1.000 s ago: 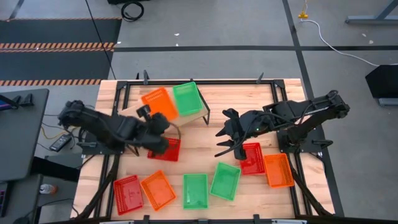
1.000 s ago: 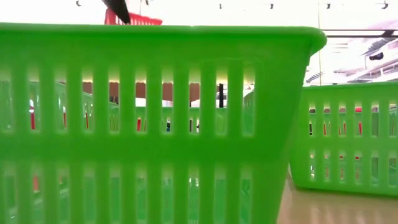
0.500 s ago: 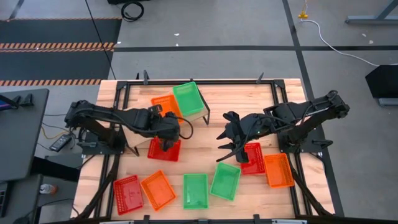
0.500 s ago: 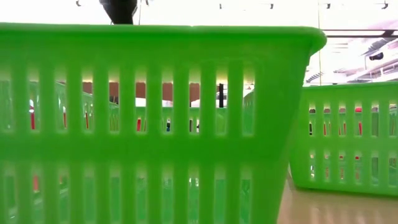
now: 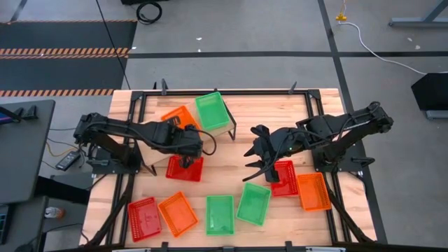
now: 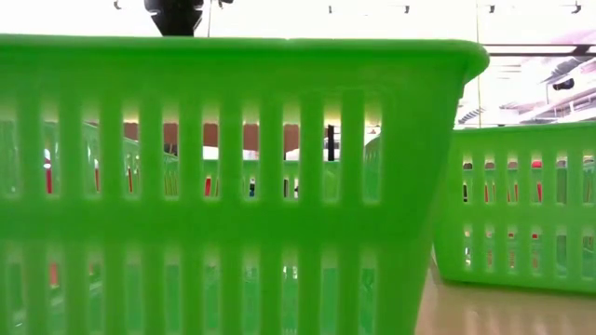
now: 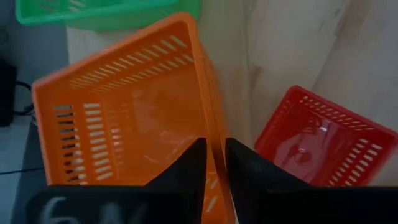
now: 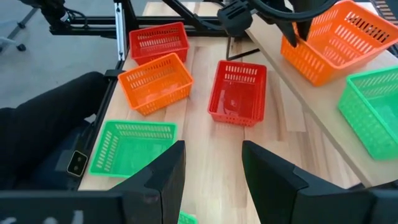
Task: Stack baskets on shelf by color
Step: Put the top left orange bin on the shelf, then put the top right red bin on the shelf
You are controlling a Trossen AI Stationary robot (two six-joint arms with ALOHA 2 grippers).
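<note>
The left pincer [image 7: 211,163] has opened slightly around the near wall of an orange basket [image 7: 124,106], a shallow slotted plastic tray tilted on the pale wooden shelf [image 5: 222,133], with a green basket [image 5: 211,110] just beyond it on the same plank and a red basket [image 5: 185,168] lying on the table right below the fingers. The right pincer [image 8: 211,168] hovers wide apart and empty over bare slats, another red basket [image 5: 283,176] just behind it. The slatted wooden table [image 5: 231,164] sits in a black frame on a grey floor, a white cable [image 5: 371,38] trailing beyond.
</note>
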